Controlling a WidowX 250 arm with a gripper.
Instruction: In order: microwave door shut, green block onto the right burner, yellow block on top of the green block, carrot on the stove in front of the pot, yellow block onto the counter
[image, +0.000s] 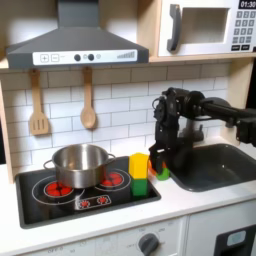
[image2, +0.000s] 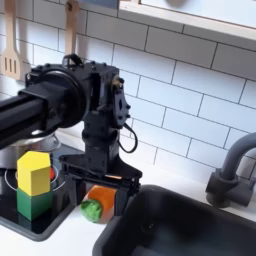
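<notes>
Carrot (image2: 97, 203), orange with a green tip, sits between the gripper's (image2: 97, 200) jaws in the second exterior view, just beside the stove (image: 60, 205) edge and near the sink (image2: 190, 225) rim; whether it rests on the tabletop (image: 190, 200) or is lifted off it cannot be told. Jaws open around the carrot, one black finger on either side. In the first exterior view the gripper (image: 160, 165) hangs low between stove and sink, the arm reaching in from the first exterior view's right. Yellow block (image2: 34, 173) stacked upright on the green block (image2: 34, 203) beside the burner nearest the sink. Steel pot (image: 78, 163) stands between the two red burners. Microwave (image: 205, 28) door is shut. A wooden spatula (image: 38, 105) and spoon (image: 88, 100) hang on the tiled wall.
</notes>
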